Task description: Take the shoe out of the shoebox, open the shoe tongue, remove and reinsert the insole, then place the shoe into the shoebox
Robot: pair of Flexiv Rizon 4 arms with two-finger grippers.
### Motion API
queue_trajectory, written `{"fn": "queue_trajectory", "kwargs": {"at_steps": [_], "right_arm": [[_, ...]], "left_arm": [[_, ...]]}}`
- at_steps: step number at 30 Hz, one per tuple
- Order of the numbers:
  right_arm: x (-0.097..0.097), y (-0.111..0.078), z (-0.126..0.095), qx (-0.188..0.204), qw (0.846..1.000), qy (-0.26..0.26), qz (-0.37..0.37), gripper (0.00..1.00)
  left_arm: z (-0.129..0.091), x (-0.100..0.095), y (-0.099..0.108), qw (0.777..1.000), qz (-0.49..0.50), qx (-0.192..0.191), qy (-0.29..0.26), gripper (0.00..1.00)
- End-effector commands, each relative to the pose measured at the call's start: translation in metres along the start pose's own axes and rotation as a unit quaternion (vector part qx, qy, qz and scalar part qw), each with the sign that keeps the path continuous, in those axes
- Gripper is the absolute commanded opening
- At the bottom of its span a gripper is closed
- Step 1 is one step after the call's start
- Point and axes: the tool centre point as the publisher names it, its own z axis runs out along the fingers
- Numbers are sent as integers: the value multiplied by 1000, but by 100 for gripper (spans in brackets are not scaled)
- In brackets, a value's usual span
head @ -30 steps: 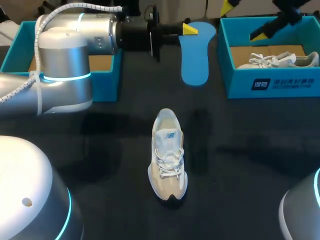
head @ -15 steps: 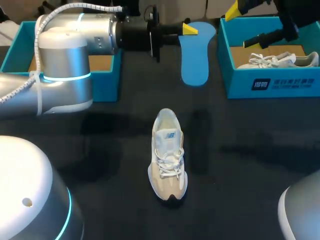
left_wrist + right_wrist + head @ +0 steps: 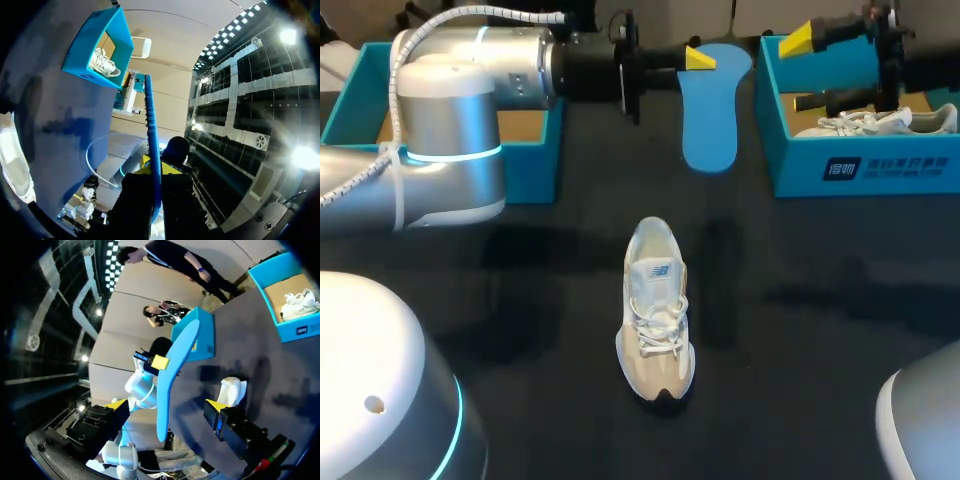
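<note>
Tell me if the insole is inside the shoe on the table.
No, the blue insole is held by the left tool, apart from the shoe.

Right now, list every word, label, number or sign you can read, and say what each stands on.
Right shoebox, front wall: black square mark and a row of dark characters, too blurred to read.
Shoe on the table, tongue: small blue mark, too small to read.
Insole: no print visible.
</note>
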Motion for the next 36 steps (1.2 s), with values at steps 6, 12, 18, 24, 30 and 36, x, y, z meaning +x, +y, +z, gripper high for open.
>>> {"fn": "queue_trajectory", "kwargs": {"at_steps": [6,12,18,24,30,36], "right_arm": [[-12,2,3,5,998,70,3,100],[-15,2,4,3,997,70,15,100],[-15,2,4,3,997,70,15,100],[-15,2,4,3,997,70,15,100],[-15,2,4,3,997,70,15,100],[-15,2,4,3,997,70,15,100]], "left_arm": [[0,0,1,1000,0,0,-1,0],[0,0,1,1000,0,0,-1,0],[0,0,1,1000,0,0,-1,0],[-5,0,-2,998,59,10,-9,0],[-14,5,-10,967,249,22,-43,0],[-18,8,-14,908,416,21,-55,0]]}}
